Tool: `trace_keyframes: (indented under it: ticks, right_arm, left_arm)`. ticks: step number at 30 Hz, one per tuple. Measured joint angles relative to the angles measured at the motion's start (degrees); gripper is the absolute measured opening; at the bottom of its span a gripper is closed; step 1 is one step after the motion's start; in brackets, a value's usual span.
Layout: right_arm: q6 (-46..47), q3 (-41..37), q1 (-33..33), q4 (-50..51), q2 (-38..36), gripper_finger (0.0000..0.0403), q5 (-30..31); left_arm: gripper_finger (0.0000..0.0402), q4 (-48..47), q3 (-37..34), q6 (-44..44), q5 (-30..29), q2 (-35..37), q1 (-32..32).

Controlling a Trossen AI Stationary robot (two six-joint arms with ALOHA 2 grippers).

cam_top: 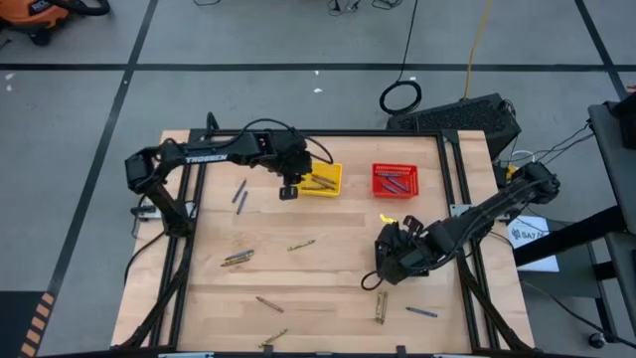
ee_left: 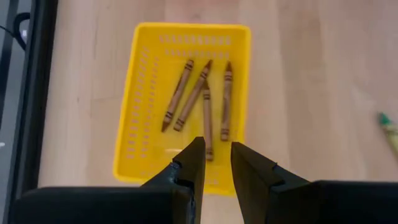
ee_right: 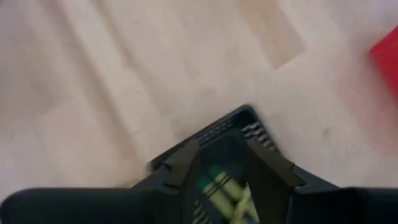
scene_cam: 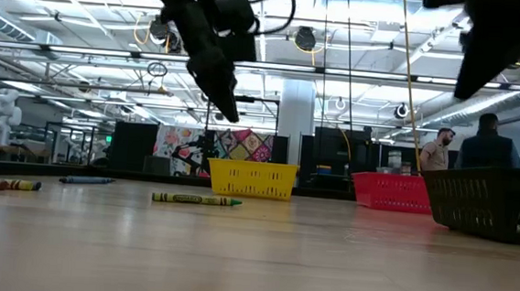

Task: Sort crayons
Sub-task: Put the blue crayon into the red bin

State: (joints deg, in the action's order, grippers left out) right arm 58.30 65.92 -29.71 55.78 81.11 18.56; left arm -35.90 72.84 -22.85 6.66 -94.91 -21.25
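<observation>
My left gripper [ee_left: 217,157] hangs open above the near edge of the yellow basket [ee_left: 144,106], nothing between its fingers. Several brown crayons [ee_left: 202,99] lie on that basket's floor. In the high view this gripper [cam_top: 289,191] is just left of the yellow basket [cam_top: 324,179]. My right gripper [ee_right: 222,160] stands open over the black basket [ee_right: 244,119], where yellow-green crayons [ee_right: 225,186] lie. Loose crayons rest on the table: blue ones [cam_top: 239,196], olive ones [cam_top: 237,259] and a brown one [cam_top: 268,304].
A red basket [cam_top: 396,180] with blue crayons stands right of the yellow one at the table's far side. More crayons lie near the front edge [cam_top: 381,306]. In the low view people [scene_cam: 441,149] stand in the room beyond the table.
</observation>
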Motion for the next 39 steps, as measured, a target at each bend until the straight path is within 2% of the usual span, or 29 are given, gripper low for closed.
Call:
trace_keyframes:
  ticks: [4,8,11,15,19,24,29,35,39]
  right_arm:
    - [7.4,3.9,-3.3,2.7,-0.1,0.0112,-7.2]
    - [17.2,4.1,-8.9,2.7,0.0,0.0112,-12.7]
    - [23.7,4.1,-13.6,2.5,0.2,0.0112,-12.9]
    - [30.7,4.1,-19.1,1.4,0.7,0.0112,-12.9]
    - [33.8,4.1,-22.9,1.1,2.6,0.0112,-12.9]
    - [33.5,4.1,-24.6,0.1,6.3,0.0112,-13.2]
    - [28.9,4.1,-24.9,-1.1,10.4,0.0112,-16.0]
    - [20.9,4.1,-25.2,-1.6,16.3,0.0112,-23.1]
    - [17.1,4.1,-25.2,-1.5,20.0,0.0112,-24.8]
  left_arm:
    - [0.0081,-1.8,0.1,0.1,-0.8,2.6,1.7]
    - [0.0081,-3.6,0.1,0.1,-1.0,5.3,3.7]
    - [0.0081,-4.4,0.1,0.3,-1.2,6.9,5.2]
    - [0.0081,-4.8,0.1,5.0,-1.2,8.9,7.2]
    - [0.0081,-6.9,0.1,9.1,-1.2,9.8,9.6]
    - [0.0081,-9.6,0.1,10.5,-1.2,9.8,12.8]
    - [0.0081,-9.8,0.1,10.4,-1.2,9.9,14.7]
    - [0.0081,-9.9,0.1,10.5,-1.2,9.9,15.0]
    - [0.0081,-9.8,0.1,10.5,-1.2,9.9,15.0]
